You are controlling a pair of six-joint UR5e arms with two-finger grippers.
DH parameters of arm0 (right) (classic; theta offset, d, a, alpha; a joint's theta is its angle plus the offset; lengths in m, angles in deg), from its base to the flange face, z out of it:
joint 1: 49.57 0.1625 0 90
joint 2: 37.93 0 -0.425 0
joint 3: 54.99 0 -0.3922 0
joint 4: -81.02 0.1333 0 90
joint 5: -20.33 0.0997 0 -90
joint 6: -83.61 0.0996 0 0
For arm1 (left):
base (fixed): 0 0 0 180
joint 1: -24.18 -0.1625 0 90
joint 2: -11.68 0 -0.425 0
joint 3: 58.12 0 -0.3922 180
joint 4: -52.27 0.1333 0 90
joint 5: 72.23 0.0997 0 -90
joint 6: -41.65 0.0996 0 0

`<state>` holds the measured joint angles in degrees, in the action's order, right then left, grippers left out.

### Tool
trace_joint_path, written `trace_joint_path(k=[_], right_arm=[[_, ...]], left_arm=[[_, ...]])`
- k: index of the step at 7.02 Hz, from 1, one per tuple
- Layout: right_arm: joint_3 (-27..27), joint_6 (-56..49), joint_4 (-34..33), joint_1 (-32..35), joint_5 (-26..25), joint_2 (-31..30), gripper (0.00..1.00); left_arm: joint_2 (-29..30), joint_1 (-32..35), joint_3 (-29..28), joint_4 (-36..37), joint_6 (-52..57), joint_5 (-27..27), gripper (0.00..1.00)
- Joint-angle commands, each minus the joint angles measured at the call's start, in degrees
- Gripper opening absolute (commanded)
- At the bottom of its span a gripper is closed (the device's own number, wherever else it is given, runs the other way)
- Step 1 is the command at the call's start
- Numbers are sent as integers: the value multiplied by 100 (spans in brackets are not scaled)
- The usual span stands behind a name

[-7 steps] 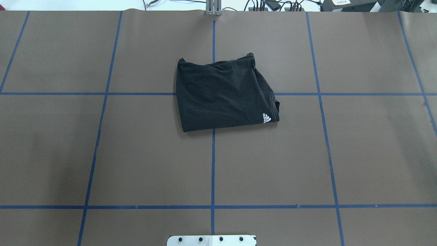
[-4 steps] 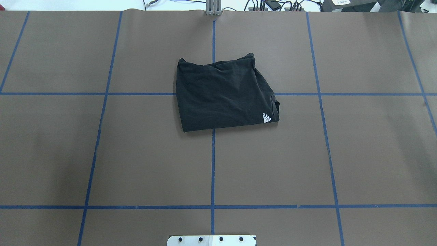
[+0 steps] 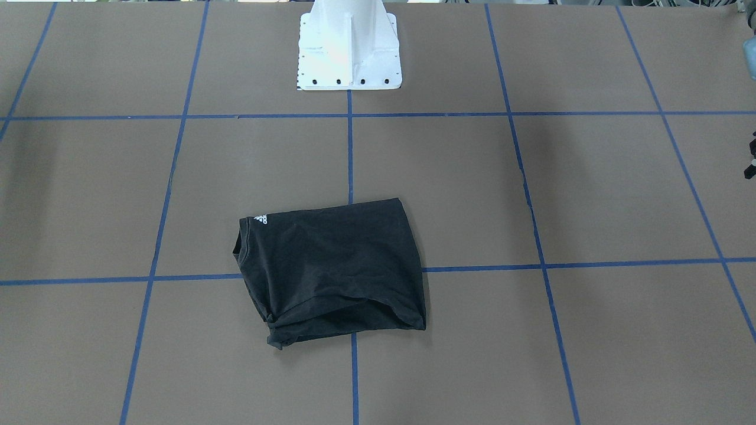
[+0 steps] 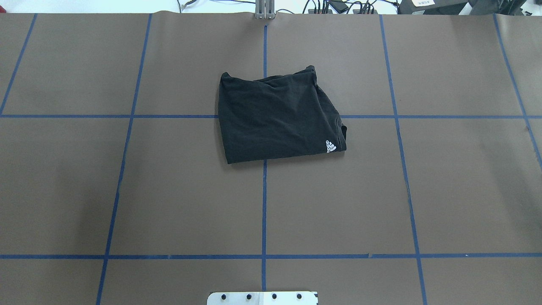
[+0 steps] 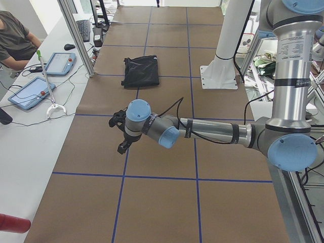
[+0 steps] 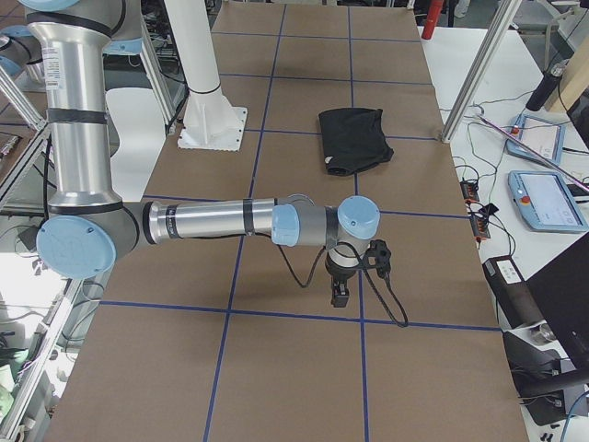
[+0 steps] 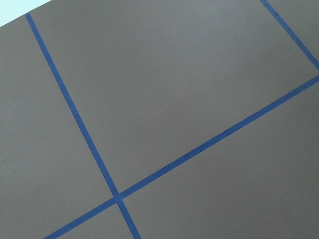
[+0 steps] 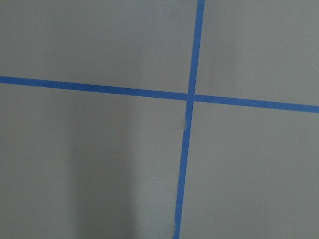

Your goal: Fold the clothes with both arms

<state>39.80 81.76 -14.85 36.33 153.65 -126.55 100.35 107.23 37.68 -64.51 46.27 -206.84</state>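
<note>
While the black T-shirt (image 4: 277, 116) lies folded into a squat, roughly rectangular bundle just above the middle of the overhead view, nothing about it has changed over the last second: its outline, its creases and the small white logo (image 4: 330, 147) at its lower right corner sit exactly as they did in the earlier overhead pictures. It rests flat on the brown mat (image 4: 169, 203), straddling a crossing of the blue tape lines (image 4: 264, 203), with a loose hem and sleeve edge bunched along its top and right sides. Nothing touches it. From the table's left end, the left arm (image 5: 212, 132) reaches out low across the centre of the frame, its left gripper (image 5: 122, 147) pointing down at bare mat well short of the shirt in the upper middle. The right arm (image 6: 221, 221) does the same in the opposite side view, its right gripper (image 6: 340, 293) also well apart from the shirt. Whether either tool is open or closed cannot be told from these angles, and both wrist cameras show only mat and tape. With the shirt at rest and both arms clear, the folding looks finished or very nearly so, though the bunched edge is a little untidy.
</note>
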Motion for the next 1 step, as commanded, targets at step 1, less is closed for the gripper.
trace_joint_path(k=[1], right_arm=[[22, 0, 7, -3, 1, 38, 100]], left_arm=[[1, 0, 88, -11, 12, 13, 100]])
